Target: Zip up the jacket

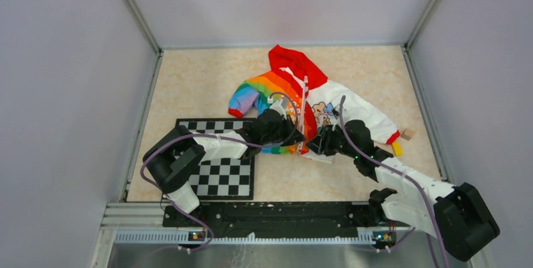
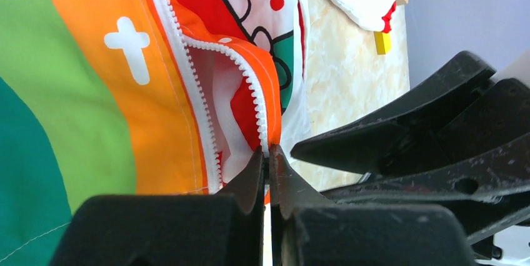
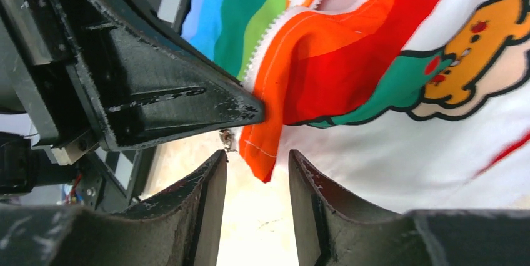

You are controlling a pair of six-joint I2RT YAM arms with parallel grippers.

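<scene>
The jacket (image 1: 295, 101) lies flat on the table, red hood at the far end, rainbow half on the left, white cartoon half on the right, its front open at the bottom. My left gripper (image 1: 294, 138) is at the bottom hem. In the left wrist view it (image 2: 269, 153) is shut on the white zipper edge (image 2: 255, 88) of the folded orange flap. My right gripper (image 1: 313, 146) is close beside it on the right, open. In the right wrist view the orange flap's corner (image 3: 265, 153) hangs between its fingertips (image 3: 257, 157), untouched. A small metal zipper pull (image 3: 228, 140) shows by the left gripper's fingers (image 3: 187, 103).
A black-and-white checkerboard (image 1: 220, 158) lies under the left arm. A small wooden block (image 1: 408, 134) and a yellow block (image 1: 396, 148) sit by the jacket's right sleeve cuff. Grey walls enclose the table on three sides.
</scene>
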